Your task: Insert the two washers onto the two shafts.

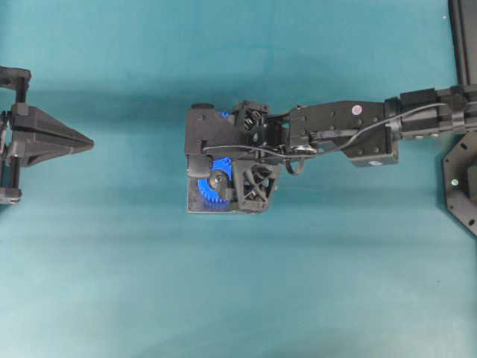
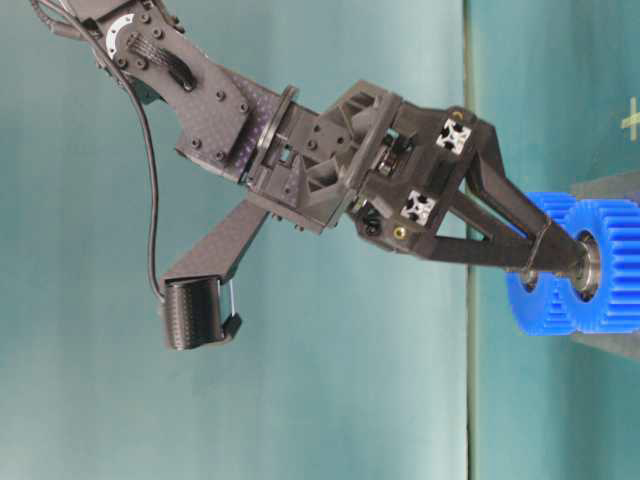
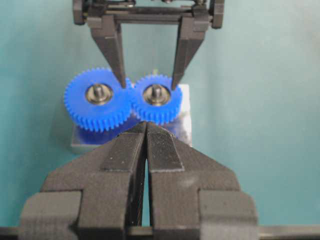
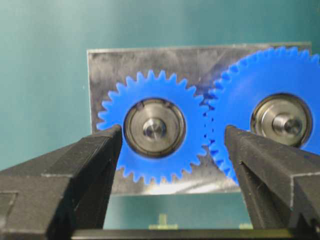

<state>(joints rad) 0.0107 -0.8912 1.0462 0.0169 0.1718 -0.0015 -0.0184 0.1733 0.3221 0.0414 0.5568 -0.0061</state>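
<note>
Two fingers (image 4: 245, 155) apart | washer (image 4: 154, 128) between, seated on shaft (image 4: 154, 129)

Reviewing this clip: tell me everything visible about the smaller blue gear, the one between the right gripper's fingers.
The smaller blue gear looks like moulded plastic with straight teeth around its rim. It lies flat on a grey metal plate, its teeth meshing with the larger blue gear beside it. At its centre sits a silvery metal ring around a shaft end. The right gripper is open, one finger on each side of the gear; whether the tips touch it is unclear.
</note>
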